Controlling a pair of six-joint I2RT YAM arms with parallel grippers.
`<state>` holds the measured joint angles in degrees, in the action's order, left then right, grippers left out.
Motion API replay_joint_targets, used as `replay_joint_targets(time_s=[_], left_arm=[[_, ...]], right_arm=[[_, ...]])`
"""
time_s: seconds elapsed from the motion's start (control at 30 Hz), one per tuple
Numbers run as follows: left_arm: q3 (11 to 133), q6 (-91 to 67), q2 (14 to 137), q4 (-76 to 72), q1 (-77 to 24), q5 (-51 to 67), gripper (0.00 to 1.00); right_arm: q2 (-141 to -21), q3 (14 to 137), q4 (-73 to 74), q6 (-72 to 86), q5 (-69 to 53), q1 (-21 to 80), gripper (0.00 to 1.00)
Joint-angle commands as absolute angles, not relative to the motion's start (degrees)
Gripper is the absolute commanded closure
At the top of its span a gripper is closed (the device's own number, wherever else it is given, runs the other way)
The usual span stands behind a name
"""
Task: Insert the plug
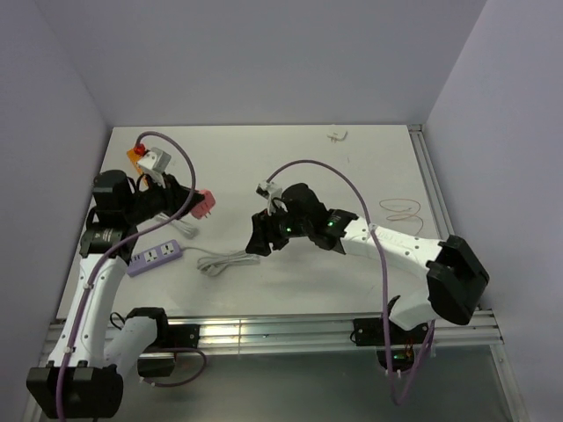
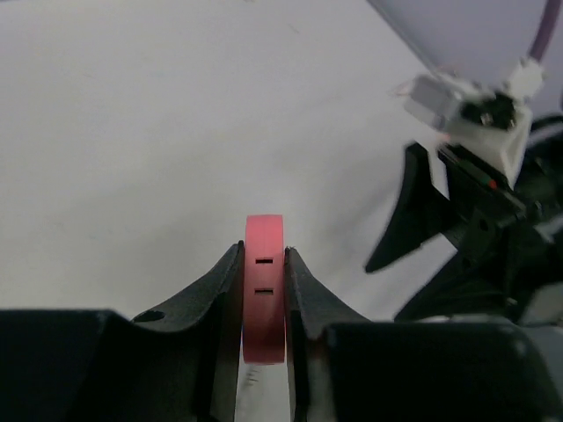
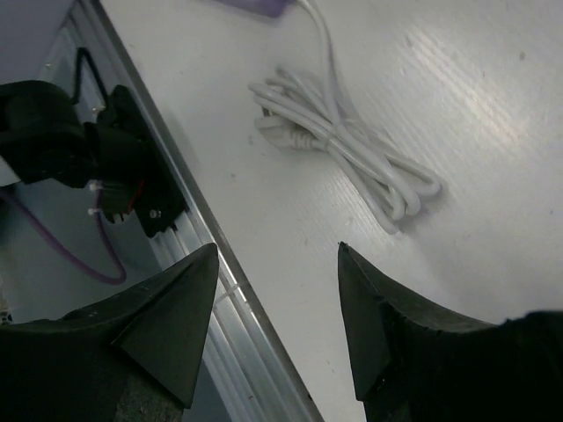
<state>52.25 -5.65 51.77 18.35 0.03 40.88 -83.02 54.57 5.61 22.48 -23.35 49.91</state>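
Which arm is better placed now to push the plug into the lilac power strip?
Left: the left claw grips the plug, near the lilac power strip. The right claw is open and empty.

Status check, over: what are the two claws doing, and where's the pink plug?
Left gripper shut on plug. Right gripper open, empty, above coiled white cord. Lilac power strip lies apart, sockets uncovered.
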Motion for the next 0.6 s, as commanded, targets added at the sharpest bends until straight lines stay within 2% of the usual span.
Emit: replay_joint_targets(time_s=[0.0, 0.1, 0.33, 0.5, 0.57], left_arm=[[49.2, -17.2, 46.2, 16.9, -3.4, 50.2, 1.0], [45.6, -22.6, 41.1, 13.5, -6.1, 58.0, 1.0], [42.5, -24.4, 31.8, 14.2, -11.2, 64.7, 1.0], [41.0, -23.2, 30.8, 14.4, -12.7, 64.9, 1.0], [41.0, -21.7, 31.4, 15.9, -12.7, 64.2, 1.0]], right_arm=[[-78.6, 58.5, 5.8, 17.0, -26.4, 50.1, 0.36], [-77.8, 60.4, 7.1, 14.2, -32.9, 49.7, 0.35], [-74.8, 63.6, 9.1, 11.0, -42.7, 49.4, 0.35], [-73.0, 61.9, 4.5, 13.4, -55.6, 49.0, 0.37], [-72.0, 61.3, 3.8, 14.0, -57.3, 49.0, 0.39]])
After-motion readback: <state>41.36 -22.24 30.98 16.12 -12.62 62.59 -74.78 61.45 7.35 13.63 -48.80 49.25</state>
